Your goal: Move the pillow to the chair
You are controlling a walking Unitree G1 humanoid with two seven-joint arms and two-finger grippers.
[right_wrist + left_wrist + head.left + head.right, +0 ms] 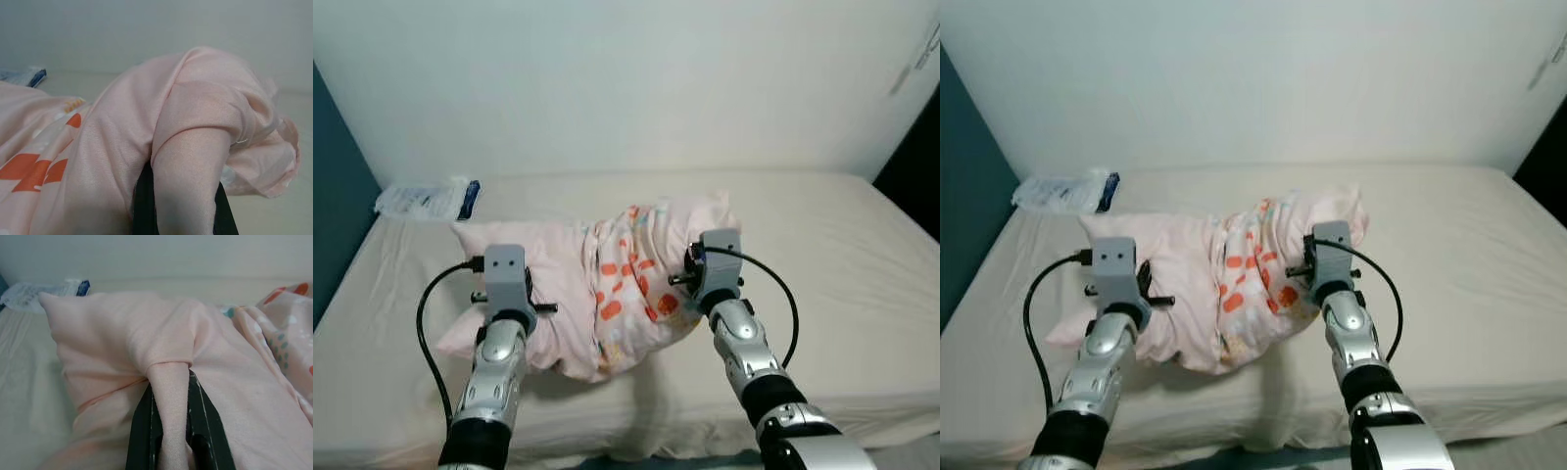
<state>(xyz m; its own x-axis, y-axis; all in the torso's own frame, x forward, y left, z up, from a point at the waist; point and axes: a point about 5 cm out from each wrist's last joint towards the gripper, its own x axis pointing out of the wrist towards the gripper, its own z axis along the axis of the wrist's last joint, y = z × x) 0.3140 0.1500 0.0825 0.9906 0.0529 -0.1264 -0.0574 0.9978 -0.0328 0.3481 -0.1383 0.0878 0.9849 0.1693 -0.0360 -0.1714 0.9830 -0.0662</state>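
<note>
You had the pillow (607, 284) held up above the middle of the bed (842, 284), a pink case with orange and teal print, and it reached close to the near edge of the mattress. Your left gripper (168, 431) was clamped on a fold of the pink cloth at the pillow's left end; the wrist view showed the fold pinched between the two black fingers (142, 431). Your right gripper (183, 205) was pinching a fold at the pillow's right end the same way, cloth bunched between its fingers (143, 200). A plastic packet (426, 200) lay at the far left corner of the bed, well apart from the pillow. To the right of the pillow you had a wide stretch of bare sheet. The wall (626, 88) ran along the bed's far side.
</note>
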